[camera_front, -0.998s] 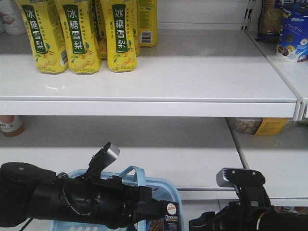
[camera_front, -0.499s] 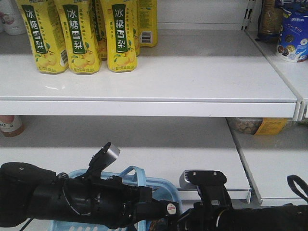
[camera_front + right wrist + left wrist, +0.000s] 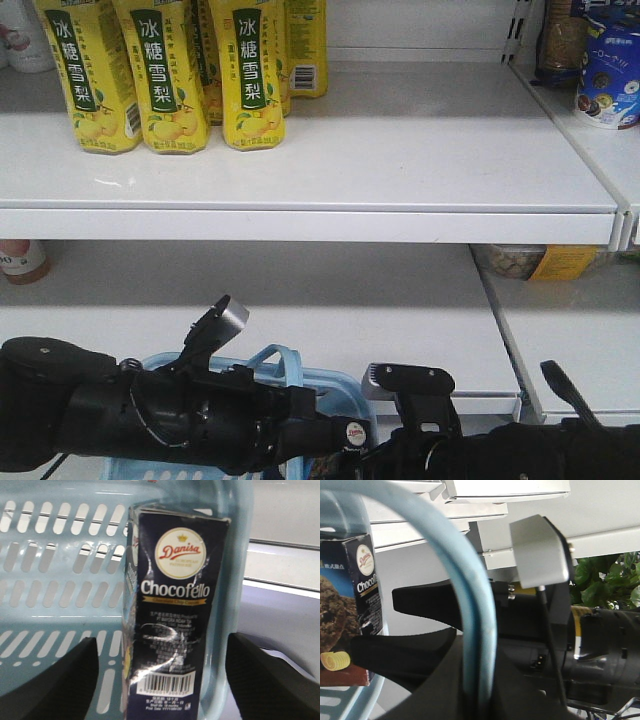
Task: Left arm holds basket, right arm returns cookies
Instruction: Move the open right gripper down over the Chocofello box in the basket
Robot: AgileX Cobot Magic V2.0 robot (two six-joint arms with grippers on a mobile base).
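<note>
Standing by basket (image 3: 60, 555) wall — cookies (image 3: 172, 610) (upright); right tool (image 3: 162, 672) spread, untouching.

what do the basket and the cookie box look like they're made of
The basket looks like moulded plastic, light blue and glossy: slotted walls, soft highlights. The cookie box seems to be printed cardboard, dark navy, probably under clear film, since wrinkled glare streaks cross the print.
</note>
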